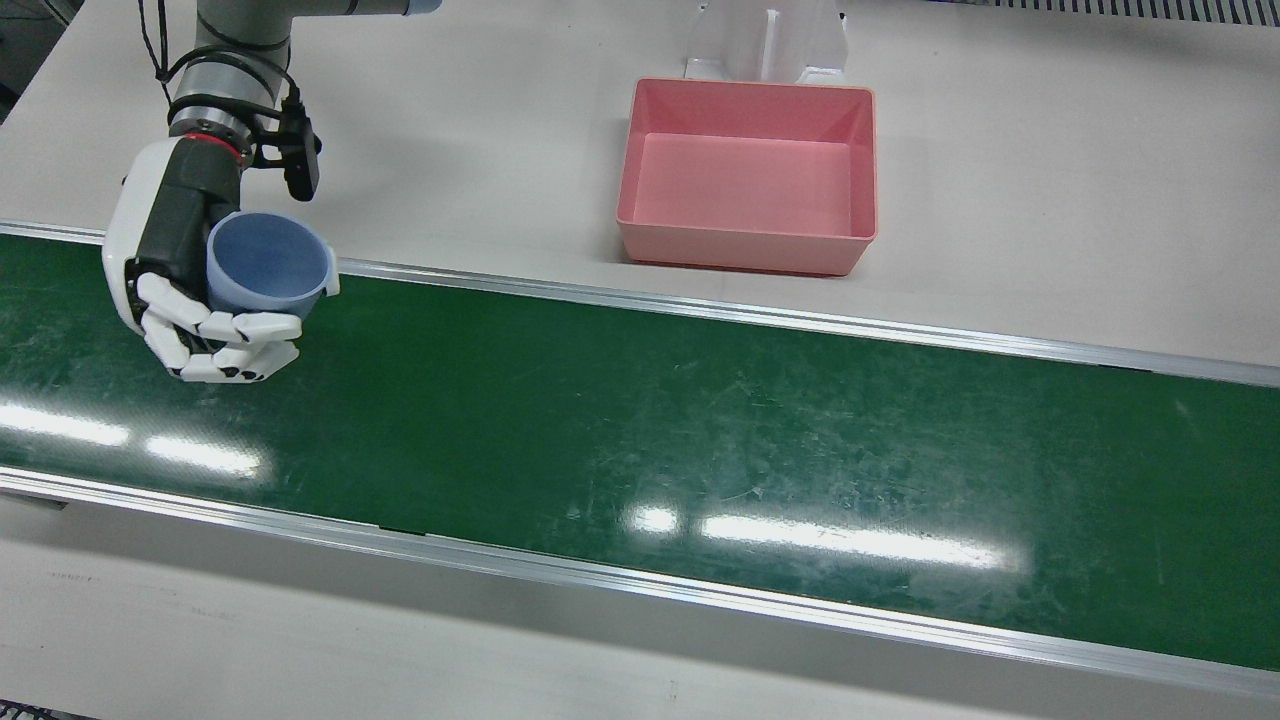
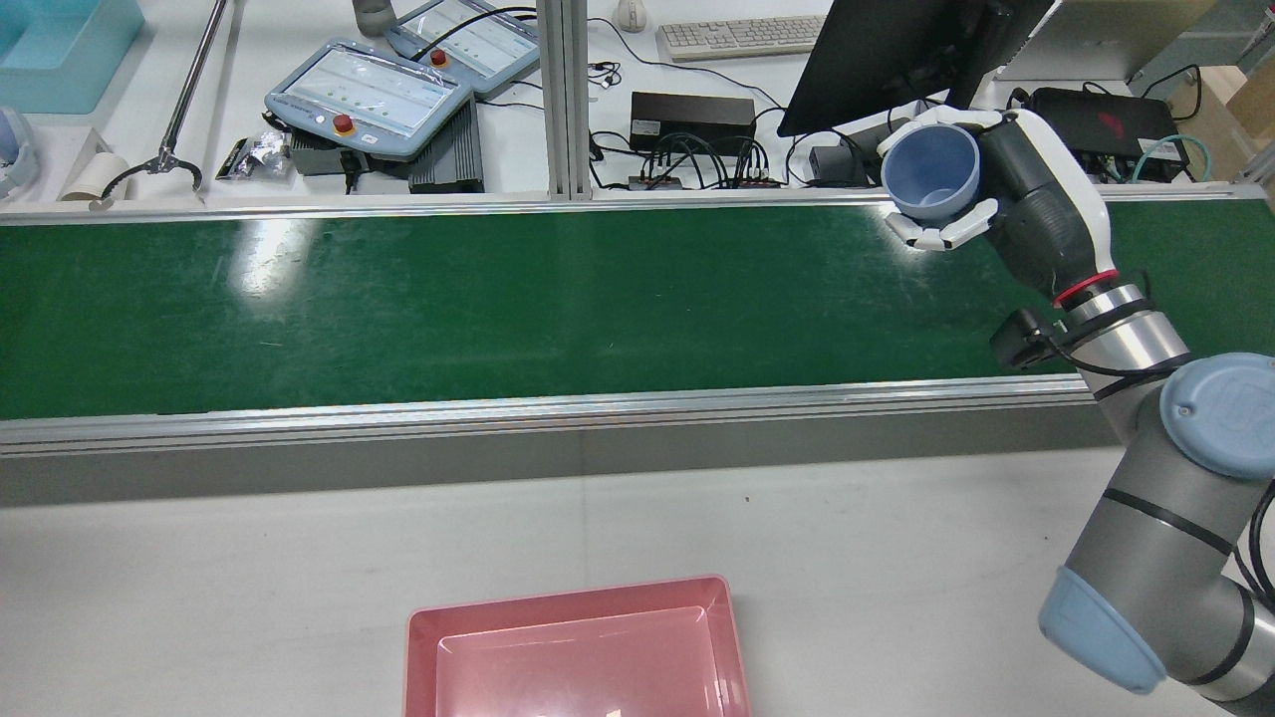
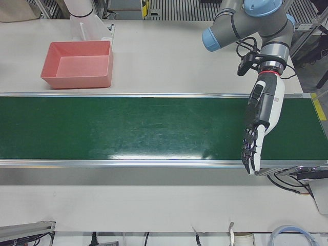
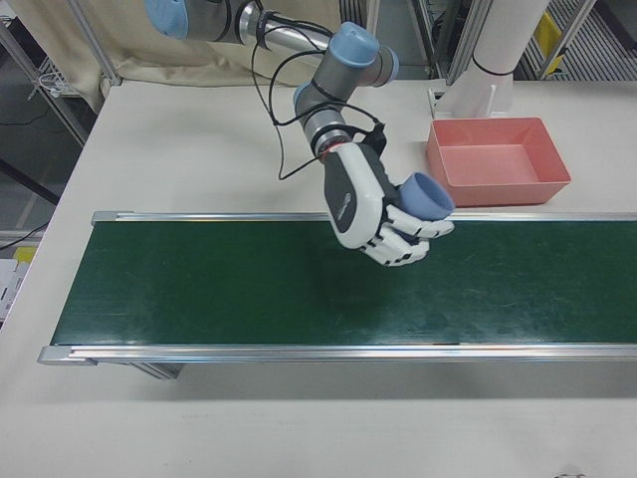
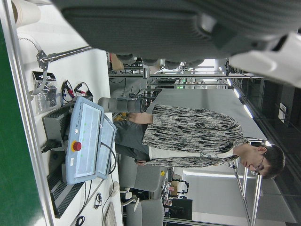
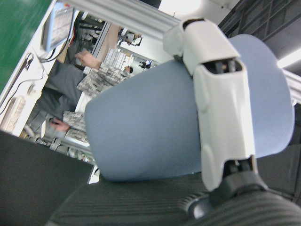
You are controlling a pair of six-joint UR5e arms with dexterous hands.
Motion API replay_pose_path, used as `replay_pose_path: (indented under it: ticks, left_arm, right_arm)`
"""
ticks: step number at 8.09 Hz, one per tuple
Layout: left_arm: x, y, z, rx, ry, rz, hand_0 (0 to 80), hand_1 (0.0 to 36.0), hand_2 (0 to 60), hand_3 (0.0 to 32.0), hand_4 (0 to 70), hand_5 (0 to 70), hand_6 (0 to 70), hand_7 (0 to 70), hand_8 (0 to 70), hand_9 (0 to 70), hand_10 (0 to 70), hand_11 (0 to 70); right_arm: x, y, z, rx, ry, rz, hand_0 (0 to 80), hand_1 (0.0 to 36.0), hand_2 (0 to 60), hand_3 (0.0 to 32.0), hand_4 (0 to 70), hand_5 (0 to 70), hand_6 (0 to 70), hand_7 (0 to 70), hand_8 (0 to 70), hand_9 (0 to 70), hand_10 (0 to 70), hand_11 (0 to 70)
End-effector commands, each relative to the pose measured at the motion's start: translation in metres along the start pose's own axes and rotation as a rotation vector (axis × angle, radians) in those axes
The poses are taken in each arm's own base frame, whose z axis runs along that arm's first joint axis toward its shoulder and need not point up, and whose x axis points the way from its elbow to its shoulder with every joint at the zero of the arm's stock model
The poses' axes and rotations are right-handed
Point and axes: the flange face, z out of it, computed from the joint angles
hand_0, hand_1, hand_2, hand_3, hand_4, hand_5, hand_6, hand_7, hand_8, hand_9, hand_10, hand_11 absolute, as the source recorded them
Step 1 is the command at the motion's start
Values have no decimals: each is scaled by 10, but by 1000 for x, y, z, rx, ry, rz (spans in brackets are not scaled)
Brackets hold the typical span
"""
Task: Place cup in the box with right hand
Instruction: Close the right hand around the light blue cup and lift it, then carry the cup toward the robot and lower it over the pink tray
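My right hand (image 1: 190,285) is shut on a blue cup (image 1: 268,264) and holds it above the green belt's (image 1: 640,430) robot-side edge, mouth up. The same hand shows in the rear view (image 2: 1006,189) with the cup (image 2: 931,171), in the right-front view (image 4: 383,214) with the cup (image 4: 428,195), and the cup fills the right hand view (image 6: 155,136). The pink box (image 1: 860,160) stands empty on the white table beyond the belt, well to the view's right of the cup. My left hand (image 3: 259,128) hangs open and empty over the belt's other end.
A white pedestal (image 1: 765,40) stands right behind the box. Control pendants (image 2: 369,100), cables and a monitor (image 2: 896,50) lie on the operators' side beyond the belt. A person (image 5: 197,136) stands there.
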Motion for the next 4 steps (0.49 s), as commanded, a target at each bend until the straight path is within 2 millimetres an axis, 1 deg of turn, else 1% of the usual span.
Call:
replay_pose_path:
  ticks: [1,2,3,4]
  left_arm:
    - [0,0,0,0,0,0,0,0,0,0,0,0,0,0,0,0,0,0]
    - [0,1,0,-1,0,0,0,0,0,0,0,0,0,0,0,0,0,0]
    - [0,1,0,-1,0,0,0,0,0,0,0,0,0,0,0,0,0,0]
    - [0,0,0,0,0,0,0,0,0,0,0,0,0,0,0,0,0,0]
  right_arm:
    - [27,133,-51,-227,89,99,800,360,600,0,700,262,389,700,700,700,700,700]
    - [48,169,-79,-289,147,107,800,360,600,0,700,262,392,700,700,700,700,700]
    - [87,195,-112,-332,241,108,800,360,600,0,700,265,395,700,700,700,700,700]
    - [116,213,-141,-362,315,103,800,360,600,0,700,268,394,700,700,700,700,700]
